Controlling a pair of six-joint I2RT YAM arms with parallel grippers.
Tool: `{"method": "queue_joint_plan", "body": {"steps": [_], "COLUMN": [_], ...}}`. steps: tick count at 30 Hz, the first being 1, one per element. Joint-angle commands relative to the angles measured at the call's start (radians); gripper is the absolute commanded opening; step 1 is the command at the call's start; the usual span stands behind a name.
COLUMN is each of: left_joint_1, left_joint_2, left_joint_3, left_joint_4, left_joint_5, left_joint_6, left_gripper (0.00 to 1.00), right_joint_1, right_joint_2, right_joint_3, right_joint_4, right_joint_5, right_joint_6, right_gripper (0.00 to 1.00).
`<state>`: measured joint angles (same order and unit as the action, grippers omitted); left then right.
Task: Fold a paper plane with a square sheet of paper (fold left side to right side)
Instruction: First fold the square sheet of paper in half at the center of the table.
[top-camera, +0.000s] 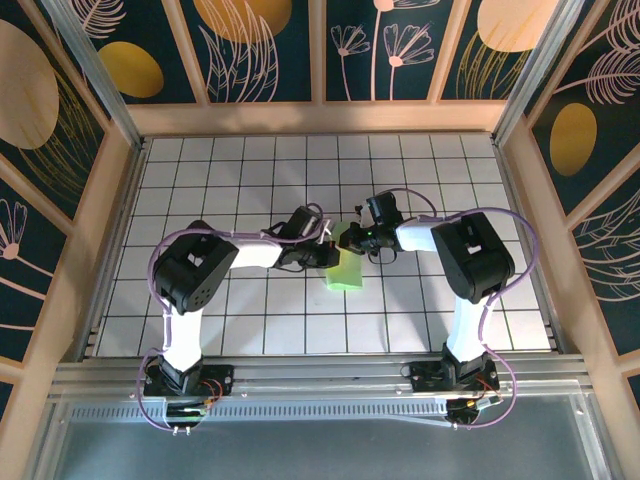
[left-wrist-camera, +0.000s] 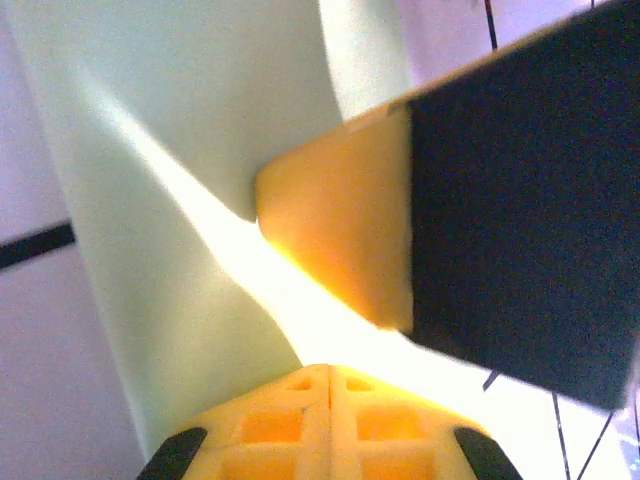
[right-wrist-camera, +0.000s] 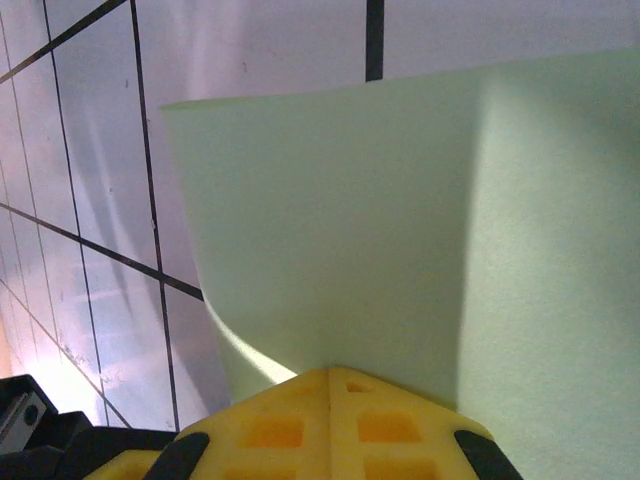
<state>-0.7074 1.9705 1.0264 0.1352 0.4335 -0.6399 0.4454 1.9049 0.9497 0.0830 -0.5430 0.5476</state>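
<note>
In the top view the square sheet of paper (top-camera: 345, 272) sat near the centre of the frame on the tiled counter (top-camera: 210, 170). It showed as a narrow green strip between the 2 arms, with its long axis running from upper frame to lower frame. Its upper half was taken up where the arms met.

The left fingers (left-wrist-camera: 265, 430) were pressed fully together. In the left wrist view the paper rose from their tips toward the upper left of the frame. They appeared to pinch its edge, though glare hid the exact contact.

The right fingers (right-wrist-camera: 395, 430) were also closed flat. The sheet curled up out of their seam and spread across the centre and right of the right wrist view, so they held it.

Both arms were about equally near, the left fingers about midway down the sheet's left side and the right ones nearer its upper end. With the sheet already folded to half its width, the left arm would probably slide down its left edge, creasing along that long axis.
</note>
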Motion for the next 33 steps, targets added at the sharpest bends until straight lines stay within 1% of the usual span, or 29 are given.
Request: {"method": "queue_joint_plan", "body": {"steps": [1, 7, 11, 33], "left_joint_1": [-0.03, -0.053, -0.06, -0.093], "left_joint_2": [-0.032, -0.096, -0.134, -0.205], "left_joint_3": [-0.097, -0.209, -0.249, -0.328], "left_joint_4": [-0.126, -0.099, -0.1, -0.107], "left_joint_5": [0.014, 0.025, 0.024, 0.02], "left_joint_6": [-0.021, -0.065, -0.076, -0.11], "left_gripper": [0.0, 0.0, 0.0, 0.0], "right_joint_1": [-0.028, -0.027, -0.027, -0.022], "right_joint_2": [0.052, 0.056, 0.054, 0.052], "right_joint_3": [-0.021, -0.023, -0.026, -0.02], "right_joint_4": [-0.097, -0.094, -0.097, -0.109], "right_joint_5": [0.087, 0.077, 0.078, 0.077], "right_joint_6": [-0.039, -0.043, -0.049, -0.066], "right_gripper": [0.0, 0.0, 0.0, 0.0]}}
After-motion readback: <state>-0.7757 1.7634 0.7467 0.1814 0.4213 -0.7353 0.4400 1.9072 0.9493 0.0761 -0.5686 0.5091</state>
